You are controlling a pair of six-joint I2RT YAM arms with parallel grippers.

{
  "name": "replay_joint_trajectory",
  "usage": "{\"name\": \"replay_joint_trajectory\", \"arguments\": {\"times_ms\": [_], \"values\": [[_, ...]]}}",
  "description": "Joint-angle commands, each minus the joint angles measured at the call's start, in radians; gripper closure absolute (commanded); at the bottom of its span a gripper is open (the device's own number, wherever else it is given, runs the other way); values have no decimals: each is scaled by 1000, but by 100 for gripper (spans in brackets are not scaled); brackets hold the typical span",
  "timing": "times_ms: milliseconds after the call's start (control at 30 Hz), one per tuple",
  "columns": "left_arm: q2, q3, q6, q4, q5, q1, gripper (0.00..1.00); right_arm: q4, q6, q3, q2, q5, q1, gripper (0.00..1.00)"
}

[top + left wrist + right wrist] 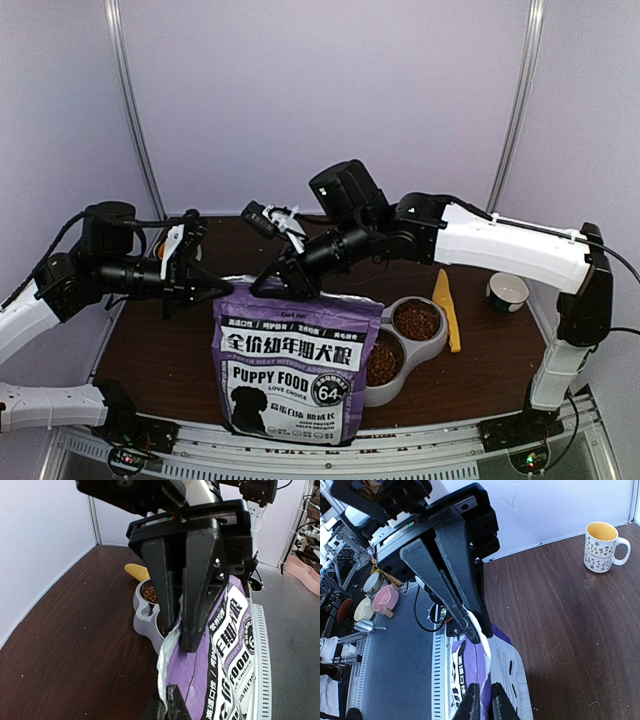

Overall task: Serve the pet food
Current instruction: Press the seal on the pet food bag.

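Bag [295, 370] is being pinched tight at its top by left hand [218, 291] and right hand [264, 289]; dark brown bench [160, 360], pale walls [320, 90].

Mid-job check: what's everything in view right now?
purple-and-white "PUPPY FOOD" bag: one, purple-white, upright, front centre
grey double bowl: one, grey, right of bag
reddish-brown kibble pellets: two portions, reddish-brown, in both wells
yellow plastic scoop: one, yellow, beside bowl's right
white mug: one, white, yellow inside, back left
brown wooden table: one, dark brown, underneath
left fingers: two, black, shut on bag's top
right fingers: two, black, shut on bag's top
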Motion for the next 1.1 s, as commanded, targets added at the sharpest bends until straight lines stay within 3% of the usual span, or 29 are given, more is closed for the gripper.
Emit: {"name": "replay_joint_trajectory", "arguments": {"times_ms": [0, 100, 433, 1067], "values": [[-8, 29, -4, 140, 35, 5, 100, 25, 2, 38, 46, 3, 20, 94], [-11, 28, -4, 140, 35, 5, 100, 22, -1, 51, 59, 0, 23, 100], [-42, 24, 1, 137, 0, 6, 100, -74, -60, 43, 25, 101, 23, 100], [-71, 11, -1, 151, -50, 30, 100, -266, -114, -234, -216, 212, -37, 100]]}}
